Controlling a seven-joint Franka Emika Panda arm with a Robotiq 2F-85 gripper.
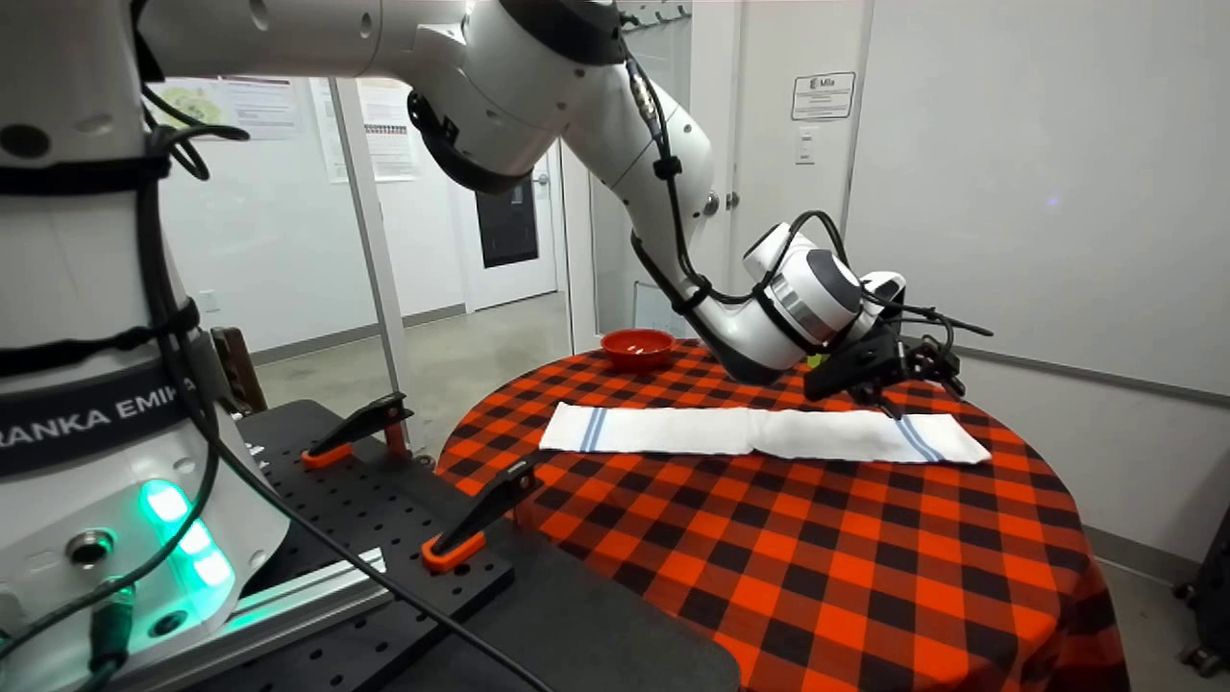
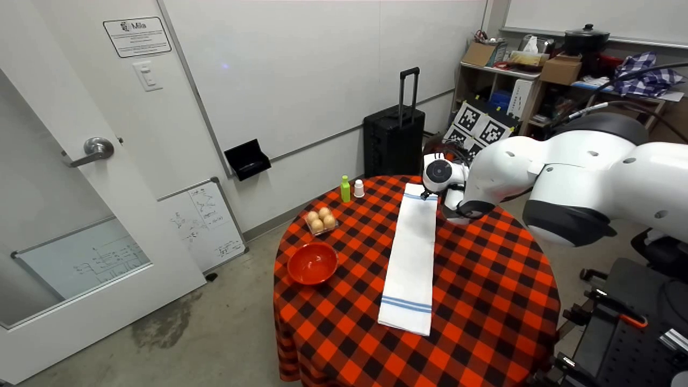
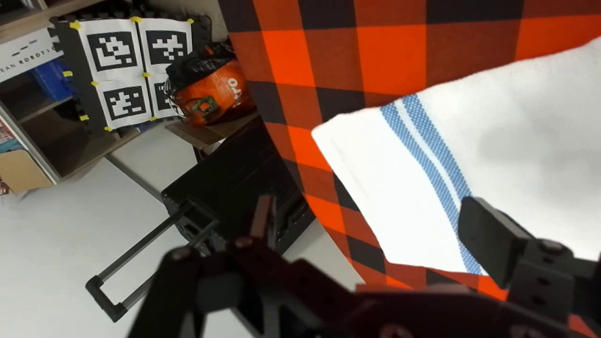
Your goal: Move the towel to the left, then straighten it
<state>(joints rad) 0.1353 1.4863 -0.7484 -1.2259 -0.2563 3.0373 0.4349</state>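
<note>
Firstly, at the left of the checked tablecloth (image 2: 494,269) in an exterior view, a red bowl (image 2: 313,263) is recorded, set upright. Behind it, brown eggs (image 2: 325,219) are packed close together; farther back, a green bottle (image 2: 345,189) and a white cup-like item (image 2: 358,188) are stood side by side.

Centre: one towel (image 2: 408,258), white, blue-striped near both ends, folded to a long strip. It is laid out nearly straight and flat, apart from the bowl; a shallow crease (image 1: 754,432) is shown about mid-length.

Right, at the towel's back end: one gripper (image 3: 368,206), carried by a white arm (image 2: 580,185). Its fingers (image 3: 490,239) are spread wide, with nothing held between them. In the wrist view one fingertip is seen over the blue stripes, the other beyond the end hem; whether the towel is touched cannot be told.

Step in hand: judged to be the straightening, as little slack is shown; a grasp for the leftward move cannot be ruled out. Next move: should the crease be unwanted, the fingers are to be lowered about the striped end, closed, and drawn gently outward; should the lie be accepted, a clean lift is called for, without the towel being dragged.
</note>
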